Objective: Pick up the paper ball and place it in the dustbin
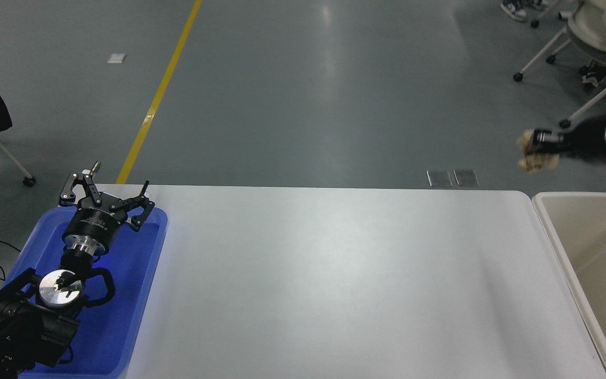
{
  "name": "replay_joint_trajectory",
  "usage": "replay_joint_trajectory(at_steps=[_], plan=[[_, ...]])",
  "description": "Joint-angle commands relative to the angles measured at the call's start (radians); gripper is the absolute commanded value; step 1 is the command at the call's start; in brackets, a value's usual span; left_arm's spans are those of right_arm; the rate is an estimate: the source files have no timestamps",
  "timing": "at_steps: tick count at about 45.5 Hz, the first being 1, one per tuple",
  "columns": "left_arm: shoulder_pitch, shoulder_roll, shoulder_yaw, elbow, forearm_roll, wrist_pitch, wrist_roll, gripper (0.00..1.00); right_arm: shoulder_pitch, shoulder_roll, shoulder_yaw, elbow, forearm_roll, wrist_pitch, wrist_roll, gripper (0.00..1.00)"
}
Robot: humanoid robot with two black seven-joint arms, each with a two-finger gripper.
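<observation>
The tan paper ball (533,156) hangs high in the air at the right, above the table's far right corner, with my right gripper (539,143) shut on it. That arm reaches in from the right edge, blurred. Below and to the right of the ball stands the cream dustbin (546,221), beside the table's right end; nothing shows in the part of it in view. My left gripper (104,193) is parked open at the lower left over the blue tray.
A shallow blue tray (140,295) lies on the table's left end under the left arm. Wheeled chairs (592,63) stand on the floor at the far right, and a yellow line (158,95) runs along the floor.
</observation>
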Motion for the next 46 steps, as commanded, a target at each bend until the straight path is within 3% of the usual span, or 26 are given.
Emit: replay_joint_trajectory(at_steps=[1,28,46], plan=[[0.000,0.000,0.000,0.001,0.000,0.000,0.000,1.00,0.182,-0.024,-0.047,0.006,-0.025,0.119,-0.001,0.00],[0.002,0.000,0.000,-0.001,0.000,0.000,0.000,1.00,0.175,-0.087,-0.035,-0.045,-0.045,0.107,-0.002,0.00],[0.000,0.000,0.000,-0.001,0.000,0.000,0.000,1.00,-0.363,-0.158,0.206,-0.551,-0.030,0.004,-0.004,0.00]])
